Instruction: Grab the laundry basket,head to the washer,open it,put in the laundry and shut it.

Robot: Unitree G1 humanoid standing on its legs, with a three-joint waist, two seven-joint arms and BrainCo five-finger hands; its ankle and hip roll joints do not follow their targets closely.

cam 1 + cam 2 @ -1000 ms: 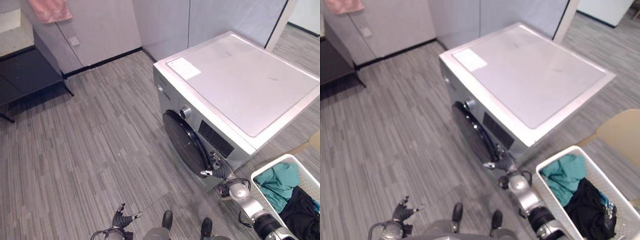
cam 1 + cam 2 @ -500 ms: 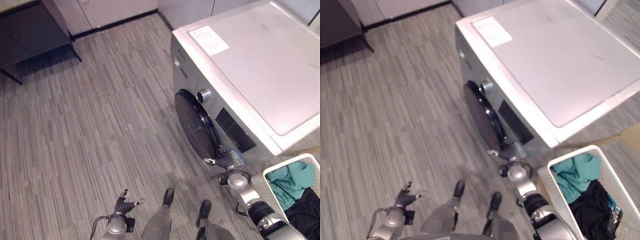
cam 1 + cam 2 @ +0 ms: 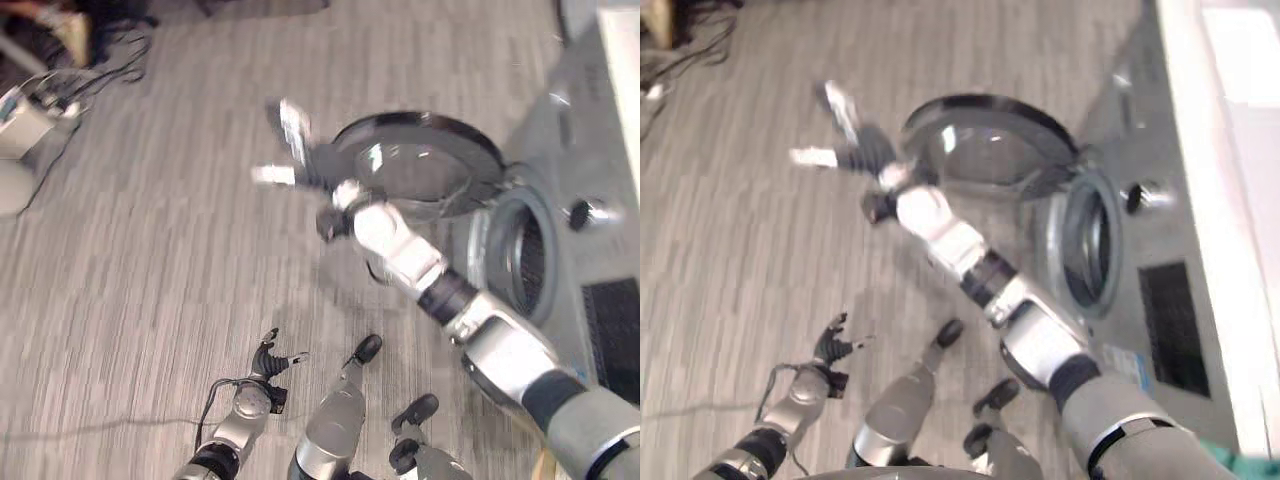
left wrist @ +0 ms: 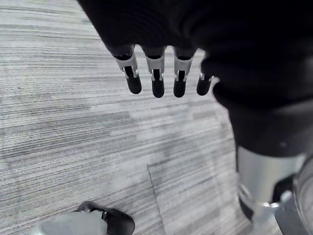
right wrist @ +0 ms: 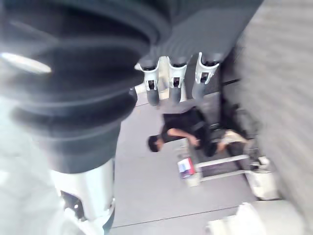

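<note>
Beside the washer (image 3: 600, 180), door (image 3: 418, 165) swung wide open, drum mouth (image 3: 520, 255) exposed. Right robot hand (image 3: 300, 165) at door's outer edge, fingers straight, gripping nothing; left robot hand (image 3: 270, 362) low, relaxed, empty. Laundry barely seen; right hand nearer drum.

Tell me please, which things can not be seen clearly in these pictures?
- Inside of the drum: dark behind the opening of the washer, so whether it holds laundry cannot be told.
- Right robot hand: blurred by motion beside the open washer door in both eye views; contact with the door is unclear.
- Person in the right wrist view: small and blurred.
- Left robot hand: small, low by the floor.
</note>
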